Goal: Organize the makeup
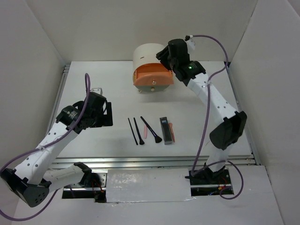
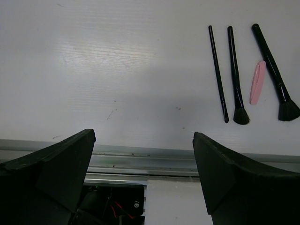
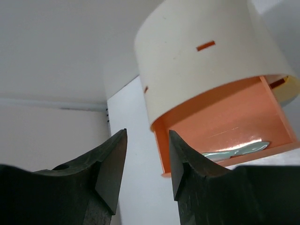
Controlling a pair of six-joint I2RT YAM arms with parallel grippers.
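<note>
as i watch from the top camera, desk [image 1: 117,98]: white, walled on three sides, carrying everything listed below.
right arm [image 1: 215,101]: stretched from the near right edge up to the far middle, its wrist at the organizer.
left arm [image 1: 51,140]: folded on the left side, its head high over bare desk, well apart from the makeup.
organizer [image 1: 145,54]: cream cylinder, upright at the far middle of the desk.
orange drawer [image 1: 152,77]: pulled out of the organizer toward the near side, open on top.
left gripper [image 2: 144,136]: fingers spread wide, nothing between them; i see only desk and the near rail in the gap.
right gripper [image 3: 147,140]: fingers parted with a clear gap, nothing held, just beside the open drawer.
dark grey box [image 1: 165,130]: flat on the near middle of the desk, at the right end of the row.
flared brush [image 1: 151,129]: slanted, just left of the box, head toward the near edge.
thin black sticks [image 1: 132,131]: two, side by side, leftmost in the row; the left wrist camera shows a small brush head on the right one.
salmon-pink sticks [image 1: 172,133]: one just beside the box's right side, a shorter one between the black sticks and the flared brush.
pale teal stick [image 3: 234,151]: lying inside the orange drawer, on its floor.
</note>
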